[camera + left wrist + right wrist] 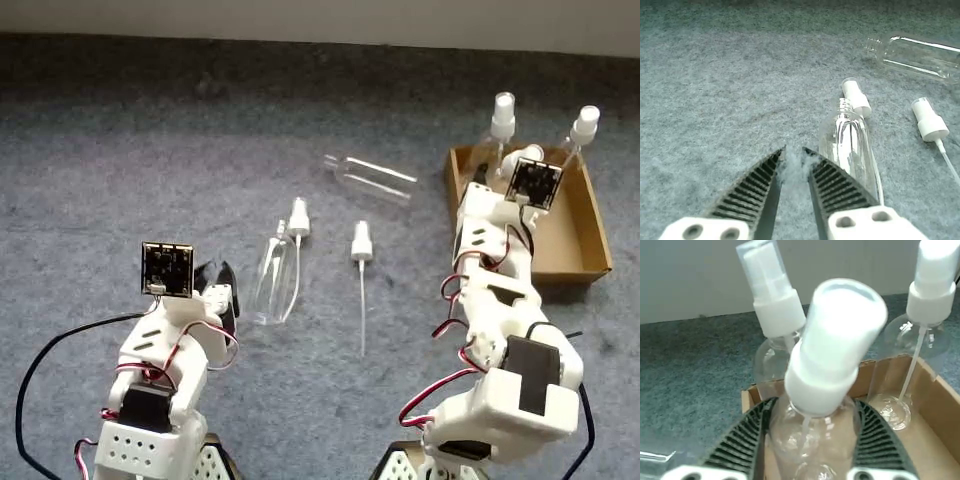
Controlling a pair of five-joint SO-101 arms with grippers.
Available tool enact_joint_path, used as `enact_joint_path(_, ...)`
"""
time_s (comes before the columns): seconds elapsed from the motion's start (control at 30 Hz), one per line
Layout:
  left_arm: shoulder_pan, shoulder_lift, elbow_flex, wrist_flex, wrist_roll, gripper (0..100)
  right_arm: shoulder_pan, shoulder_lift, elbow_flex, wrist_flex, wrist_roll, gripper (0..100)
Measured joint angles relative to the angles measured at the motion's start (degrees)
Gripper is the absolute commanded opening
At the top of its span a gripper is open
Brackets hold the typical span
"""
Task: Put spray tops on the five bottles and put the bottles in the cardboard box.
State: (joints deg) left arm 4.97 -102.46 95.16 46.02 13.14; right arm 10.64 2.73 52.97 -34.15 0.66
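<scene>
The right claw is opening around the round shoulders of a clear plastic bottle with a white spray top, tilted over the brown cardboard box. Beyond the claw, one to either side of it, two more capped bottles stand upright in the box. The left claw is empty, its ribbed fingers drawn to a narrow gap just above the grey carpet. Just beside one of its fingers lies an uncapped clear bottle, neck pointing away from the claw, with a loose white spray top right at its mouth. Farther out on the same side lies a second spray top with a long thin tube, and beyond that a second uncapped bottle. The bottles look light, thin-walled and smooth, likely to roll on their sides and slip or dent under a hard squeeze; the best hold is probably across the body just below the shoulder. The spray tops seem stiff at the collar, but their tubes look bendy, so the collar is the place to take them.
</scene>
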Motion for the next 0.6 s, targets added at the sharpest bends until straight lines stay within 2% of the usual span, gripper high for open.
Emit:
enact_joint_path(0.27, 0.0, 0.0, 0.0, 0.0, 0.0, 1, 0.0, 0.0, 0.0, 0.0, 0.0, 23.5)
enact_joint_path(0.47, 0.0, 0.0, 0.0, 0.0, 0.0, 1, -0.2, 0.0, 0.0, 0.0, 0.0, 31.4)
enact_joint_path(0.6, 0.0, 0.0, 0.0, 0.0, 0.0, 1, -1.6, 0.0, 0.0, 0.0, 0.0, 33.3)
